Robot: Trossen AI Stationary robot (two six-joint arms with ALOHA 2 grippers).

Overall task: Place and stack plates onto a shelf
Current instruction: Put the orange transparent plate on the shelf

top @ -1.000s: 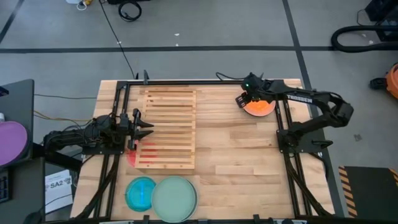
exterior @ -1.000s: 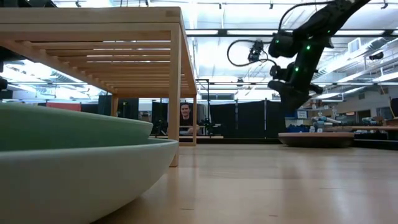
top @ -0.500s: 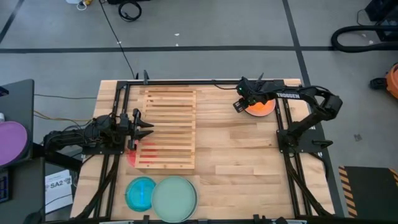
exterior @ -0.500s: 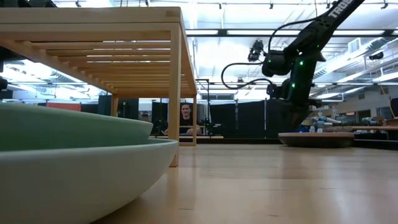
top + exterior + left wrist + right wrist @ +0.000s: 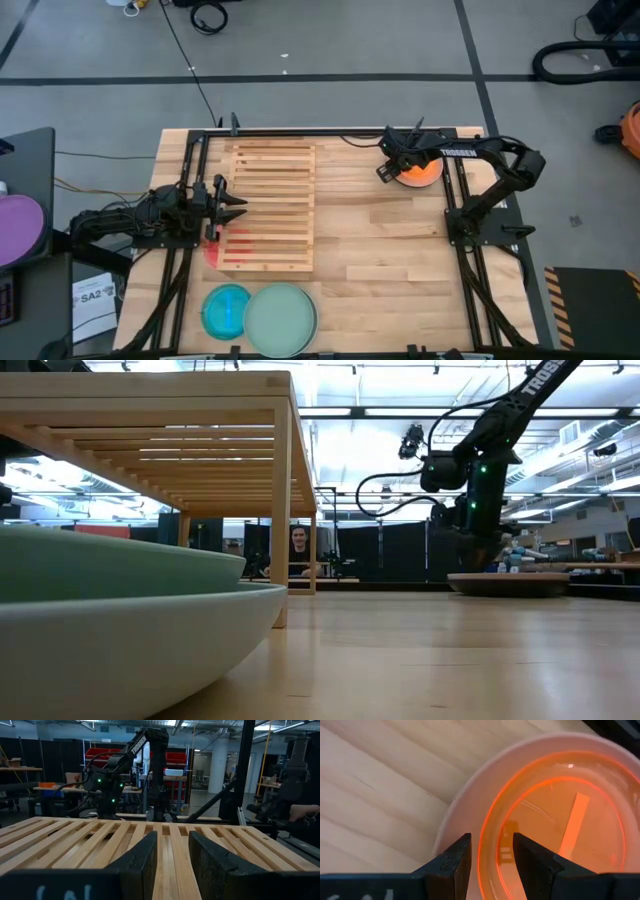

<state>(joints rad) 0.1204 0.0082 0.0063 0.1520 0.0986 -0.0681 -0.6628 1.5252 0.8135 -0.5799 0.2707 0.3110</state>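
Right gripper (image 5: 487, 862) jaws slightly spread, straddling the rim of the orange plate (image 5: 420, 171) stacked on a whitish plate (image 5: 465, 805) at the table's (image 5: 380, 250) far right. Left gripper (image 5: 170, 865) jaws parted, empty, level with the slatted shelf (image 5: 268, 205), left side. Blue plate (image 5: 226, 308) and mint-green plate (image 5: 280, 316) near left.

Low view: two stacked pale mint-green plates (image 5: 120, 630) fill the near left. Light-wood slatted shelf (image 5: 180, 405) stands above and behind them on the wooden worktop (image 5: 420, 660). Dark right arm descends onto a shallow plate (image 5: 510, 583) far right. A person (image 5: 298, 550) sits beyond.
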